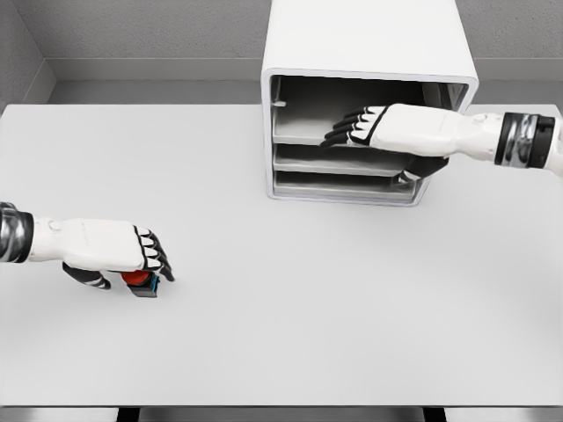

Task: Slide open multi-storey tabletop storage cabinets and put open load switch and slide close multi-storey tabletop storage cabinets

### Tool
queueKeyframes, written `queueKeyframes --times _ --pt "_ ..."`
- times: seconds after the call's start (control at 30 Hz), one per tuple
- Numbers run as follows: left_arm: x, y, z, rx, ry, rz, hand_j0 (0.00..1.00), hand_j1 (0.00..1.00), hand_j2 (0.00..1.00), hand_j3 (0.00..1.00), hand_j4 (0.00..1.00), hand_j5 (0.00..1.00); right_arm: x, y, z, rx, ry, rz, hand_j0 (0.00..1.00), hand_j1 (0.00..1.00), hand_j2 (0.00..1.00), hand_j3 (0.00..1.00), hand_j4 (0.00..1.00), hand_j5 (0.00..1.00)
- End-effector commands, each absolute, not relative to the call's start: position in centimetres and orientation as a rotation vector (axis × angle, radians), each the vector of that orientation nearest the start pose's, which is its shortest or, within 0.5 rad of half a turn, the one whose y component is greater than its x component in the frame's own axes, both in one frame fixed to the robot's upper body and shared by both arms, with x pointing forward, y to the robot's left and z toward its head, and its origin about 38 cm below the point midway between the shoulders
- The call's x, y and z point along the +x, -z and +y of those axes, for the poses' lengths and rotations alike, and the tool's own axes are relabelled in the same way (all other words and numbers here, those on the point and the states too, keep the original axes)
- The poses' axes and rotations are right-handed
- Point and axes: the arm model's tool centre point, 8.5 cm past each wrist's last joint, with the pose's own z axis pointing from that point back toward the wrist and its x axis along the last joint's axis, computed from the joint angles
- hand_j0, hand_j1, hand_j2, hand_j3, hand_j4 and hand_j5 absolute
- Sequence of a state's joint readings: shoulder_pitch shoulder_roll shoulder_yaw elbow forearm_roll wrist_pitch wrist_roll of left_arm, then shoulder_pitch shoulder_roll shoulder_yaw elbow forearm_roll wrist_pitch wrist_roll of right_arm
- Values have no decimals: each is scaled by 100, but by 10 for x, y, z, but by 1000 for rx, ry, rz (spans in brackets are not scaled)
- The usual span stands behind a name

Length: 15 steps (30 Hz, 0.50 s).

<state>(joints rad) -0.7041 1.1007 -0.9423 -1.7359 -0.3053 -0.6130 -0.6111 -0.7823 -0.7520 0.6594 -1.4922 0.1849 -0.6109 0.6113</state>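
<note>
The white multi-storey cabinet [369,53] stands at the back middle of the table, its front showing stacked grey drawers. My right hand [352,128] reaches in from the right, fingers extended over the top drawer [303,132] at the cabinet's front, holding nothing that I can see. At the table's left, my left hand [149,259] has its fingers curled down around the load switch [141,281], a small red and blue part resting on the tabletop and partly hidden under the fingers.
The white table [290,334] spreads wide between the two hands. A grey wall runs behind the cabinet, and the table's front edge lies near the bottom of the view.
</note>
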Motion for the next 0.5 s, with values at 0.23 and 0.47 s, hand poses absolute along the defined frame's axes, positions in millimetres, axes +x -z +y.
queueKeyframes --times 0.23,0.47 --pt "349 -199 295 -152 -3233 1486 63 63 63 63 63 63 464 -256 -224 276 2911 2243 100 100 100 100 100 100" --pt "347 -197 294 -134 -3238 1474 44 44 44 44 44 44 481 -243 -230 290 2995 2258 100 100 100 100 100 100"
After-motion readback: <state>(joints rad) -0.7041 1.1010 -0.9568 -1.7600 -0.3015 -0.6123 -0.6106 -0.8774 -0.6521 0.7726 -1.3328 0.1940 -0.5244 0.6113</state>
